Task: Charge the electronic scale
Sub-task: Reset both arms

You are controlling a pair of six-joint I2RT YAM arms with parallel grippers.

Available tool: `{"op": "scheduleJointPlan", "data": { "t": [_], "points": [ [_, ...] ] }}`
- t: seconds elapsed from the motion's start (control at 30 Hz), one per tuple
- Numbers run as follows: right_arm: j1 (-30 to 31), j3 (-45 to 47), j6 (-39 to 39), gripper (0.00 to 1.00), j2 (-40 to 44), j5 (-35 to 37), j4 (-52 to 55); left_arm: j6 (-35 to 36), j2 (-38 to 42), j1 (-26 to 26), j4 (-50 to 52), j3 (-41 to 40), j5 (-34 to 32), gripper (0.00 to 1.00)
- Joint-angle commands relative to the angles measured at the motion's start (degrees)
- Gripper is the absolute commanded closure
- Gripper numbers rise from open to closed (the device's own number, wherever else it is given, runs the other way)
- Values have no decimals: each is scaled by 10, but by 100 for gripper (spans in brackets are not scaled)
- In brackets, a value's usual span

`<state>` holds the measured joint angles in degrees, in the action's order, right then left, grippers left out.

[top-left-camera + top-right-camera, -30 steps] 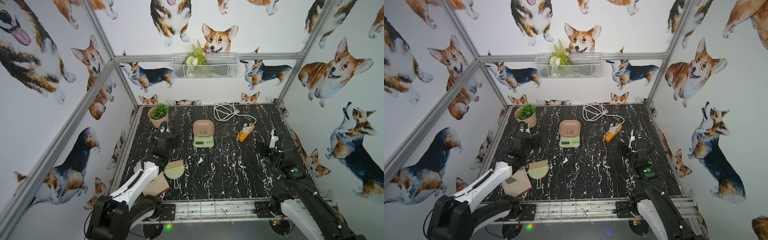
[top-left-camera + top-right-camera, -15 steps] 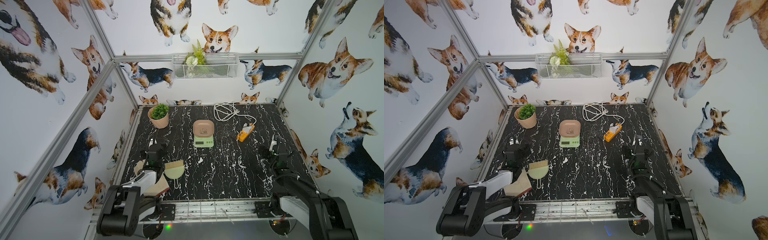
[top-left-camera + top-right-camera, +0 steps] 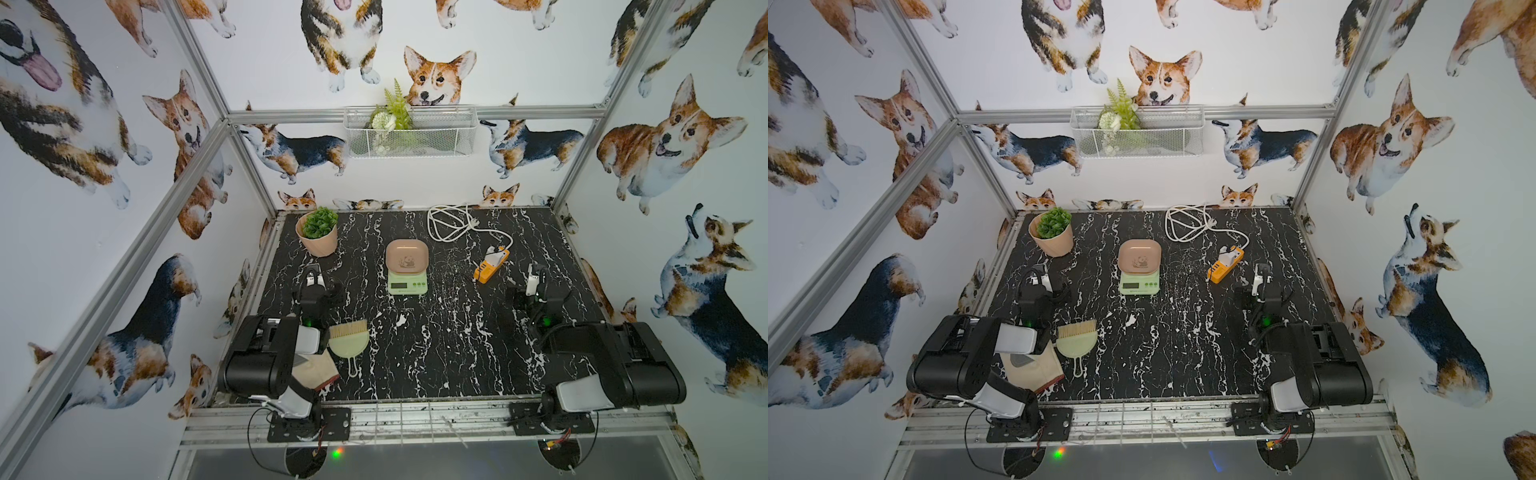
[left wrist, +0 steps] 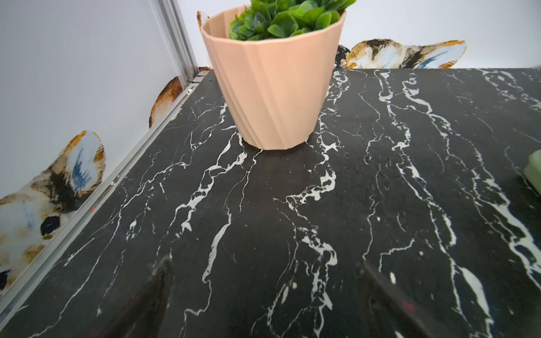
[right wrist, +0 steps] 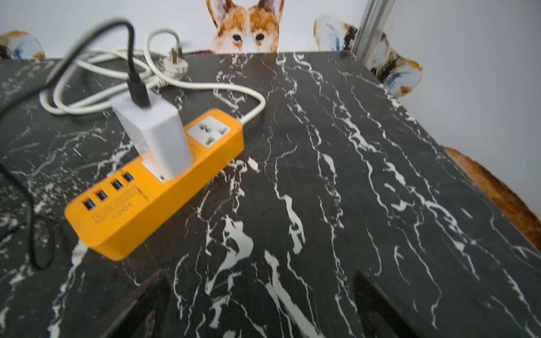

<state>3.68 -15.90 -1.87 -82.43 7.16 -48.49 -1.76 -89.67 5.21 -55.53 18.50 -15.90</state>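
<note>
Electronic scale (image 3: 407,282), pale green under a pink tray (image 3: 406,257) printed with a panda, sits mid-table on the black marbled table (image 3: 436,353), its display toward the near rail and well apart from both arms. Nearest the rail the two arms are folded, and beside the left one lie a tan cloth (image 3: 316,368) and a pale-green dustpan (image 3: 348,345) with its brush. The left gripper (image 4: 265,275), jaws spread wide and holding nothing, hangs low over bare tabletop facing a peach pot (image 3: 319,245) filled with a leafy green plant (image 3: 319,221). The right gripper (image 5: 260,281), equally spread and empty, faces an orange power strip (image 3: 487,272). A white charger (image 5: 152,131) stands plugged into it, with a black cable (image 5: 131,58) rising from its top. Beyond, a white cord (image 3: 446,224) lies coiled near the back wall, where a white wire basket (image 3: 440,139) holds a fern and a white flower. Since a second ago both arms have drawn back toward the rail; scale, strip and pot have not moved.
</note>
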Motion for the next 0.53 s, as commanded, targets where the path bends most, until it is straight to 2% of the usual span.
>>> {"op": "scheduleJointPlan", "data": {
  "t": [0.0, 0.07, 0.13, 0.23, 0.5],
  "points": [
    [-3, -15, -13, 0, -10, 34, -18, 13, -1, 1, 16, 28, 15, 0],
    [-4, -26, -21, 0, 2, 35, 19, 18, -4, 1, 14, 30, 9, 0],
    [-5, -14, -16, 0, -13, 37, -29, 16, -3, 2, 14, 30, 9, 0],
    [-5, -21, -19, 0, -1, 37, 4, 17, -4, 3, 12, 29, 8, 0],
    [-5, -20, -17, 0, -7, 37, -10, 17, -3, 4, 13, 29, 8, 0]
  ]
}}
